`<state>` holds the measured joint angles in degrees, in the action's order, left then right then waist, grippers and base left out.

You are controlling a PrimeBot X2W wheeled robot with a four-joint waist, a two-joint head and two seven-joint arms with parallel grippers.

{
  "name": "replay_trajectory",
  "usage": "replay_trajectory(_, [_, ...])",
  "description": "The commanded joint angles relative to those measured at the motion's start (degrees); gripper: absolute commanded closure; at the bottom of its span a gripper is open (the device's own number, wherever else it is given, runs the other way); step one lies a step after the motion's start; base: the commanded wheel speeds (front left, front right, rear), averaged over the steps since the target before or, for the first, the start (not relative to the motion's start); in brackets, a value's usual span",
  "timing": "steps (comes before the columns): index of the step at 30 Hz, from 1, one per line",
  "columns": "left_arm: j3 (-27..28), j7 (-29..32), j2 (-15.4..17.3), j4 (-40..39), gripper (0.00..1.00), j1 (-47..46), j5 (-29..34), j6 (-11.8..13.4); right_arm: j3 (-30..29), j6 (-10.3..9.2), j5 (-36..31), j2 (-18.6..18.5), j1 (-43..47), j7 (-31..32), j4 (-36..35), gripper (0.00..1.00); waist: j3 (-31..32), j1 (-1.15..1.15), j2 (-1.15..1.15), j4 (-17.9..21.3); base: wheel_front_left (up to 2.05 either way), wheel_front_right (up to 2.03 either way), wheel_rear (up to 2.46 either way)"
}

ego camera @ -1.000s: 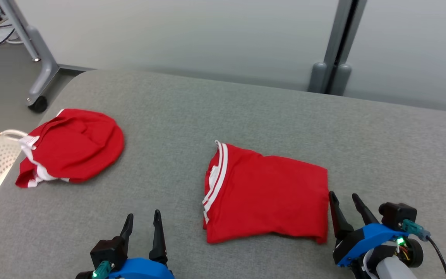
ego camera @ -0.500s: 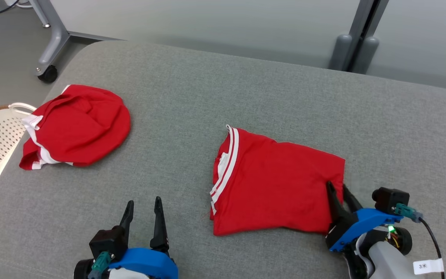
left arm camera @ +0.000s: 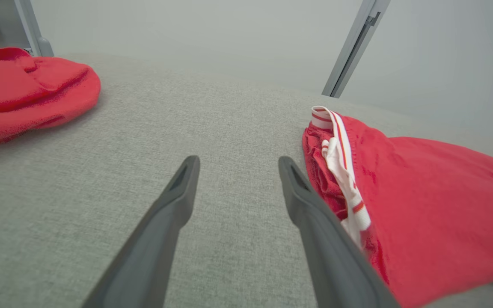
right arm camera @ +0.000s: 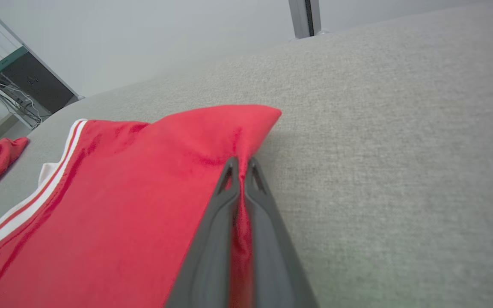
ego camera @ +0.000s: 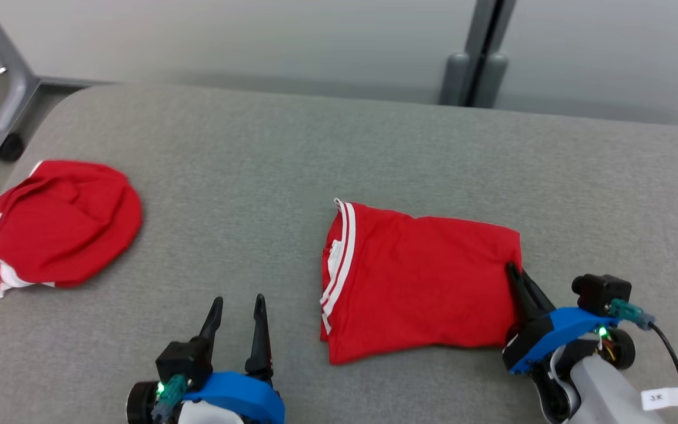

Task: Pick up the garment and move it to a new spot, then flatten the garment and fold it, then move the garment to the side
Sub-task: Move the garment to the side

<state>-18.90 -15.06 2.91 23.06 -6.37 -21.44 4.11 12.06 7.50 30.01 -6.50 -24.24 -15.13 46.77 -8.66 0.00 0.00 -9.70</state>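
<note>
Folded red garment [ego camera: 421, 282] lies flat on grey bench [ego camera: 315, 147]. Its right edge is pinched betw. the clenched fingers of right gripper [ego camera: 515, 272], and the pinched bit is mostly hidden by them. Left gripper [ego camera: 238, 301] is released, w/ garment's striped band just to its right. Second red garment [ego camera: 56, 229] lies well to its left, cut off at frame edge.
</note>
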Motion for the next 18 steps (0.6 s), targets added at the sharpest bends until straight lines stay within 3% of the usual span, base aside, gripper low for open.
replay_trajectory(1, [-0.10, -0.15, -0.04, 0.06, 0.00, -0.75, 0.04, -0.10, -0.06, -0.01, -0.84, -0.47, 0.82, 0.01, -0.45, 1.00, 1.81, 0.00, 0.00, 2.65, 0.00, 0.00, 0.00])
replay_trajectory(11, [-1.46, -0.15, -0.03, 1.07, 0.00, -1.86, -0.63, -0.66, 2.58, -0.01, -0.67, 1.18, 0.37, 0.00, -0.63, 1.00, 2.99, 0.00, 0.00, 20.45, 0.00, 0.00, 0.00])
replay_trajectory(18, [-2.31, -0.15, -0.01, 1.77, 0.00, -3.38, -0.99, -0.70, 4.44, 0.00, 0.31, 0.97, -0.92, 0.01, -0.49, 1.00, 1.90, 0.00, 0.00, 30.62, 0.00, 0.00, 0.00])
